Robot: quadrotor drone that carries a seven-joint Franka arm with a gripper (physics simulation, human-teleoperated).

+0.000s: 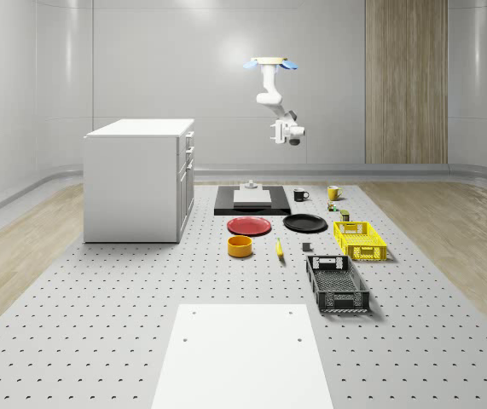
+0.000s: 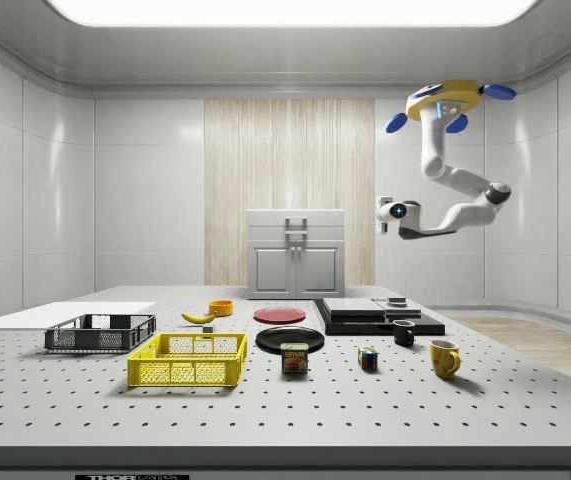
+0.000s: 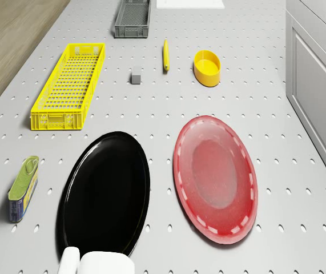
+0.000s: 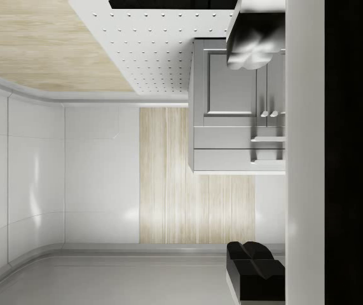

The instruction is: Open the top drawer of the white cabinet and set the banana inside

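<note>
In the whole-scene view, your drone [image 1: 275, 62] hovers high above the far part of the perforated table [image 1: 98, 324], over the black platform [image 1: 252, 201], with the arm bent down and the gripper [image 1: 295, 136] hanging in the air well above everything. The white cabinet [image 1: 139, 181] stands at the table's left side, its drawers shut. The banana [image 1: 279, 248] lies on the table between the orange bowl [image 1: 240, 246] and the yellow crate [image 1: 360, 239].

From the side view, the gripper [image 2: 386, 212] points toward the cabinet [image 2: 296, 254], level with its top drawer [image 2: 296, 222] but well apart from it. The banana [image 2: 199, 317] rests just beside the orange bowl [image 2: 221, 307].

In the drone view you look down on the red plate [image 3: 216, 178] and black plate [image 3: 106, 191], side by side; the banana [image 3: 165, 55] lies farther on, near the bowl [image 3: 207, 67].

In the wrist view the two dark fingers [image 4: 253, 41] stand wide apart (nothing between them), framing the cabinet front [image 4: 237, 105].
</note>
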